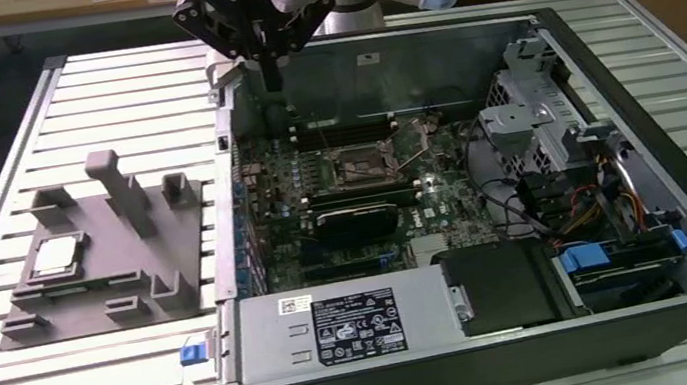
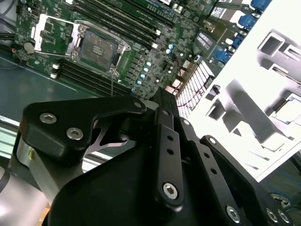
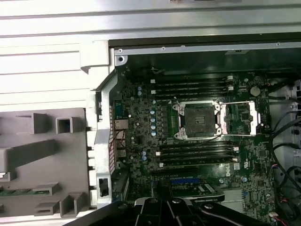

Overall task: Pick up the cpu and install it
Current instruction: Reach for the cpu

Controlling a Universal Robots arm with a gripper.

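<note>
Pincer fingers pressed together, nothing held, hovering over case edge. Cpu lying on fixture, well apart. Socket open.

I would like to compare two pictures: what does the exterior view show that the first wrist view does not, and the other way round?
Extra in the exterior view: the cpu lying in the gray fixture, the labelled power supply and the drive cage. Extra in the first wrist view: a close look at the round battery and the metal frame swung open beside the socket. Both share the empty socket, the memory slots, the gray fixture and the shut gripper, holding nothing.
</note>
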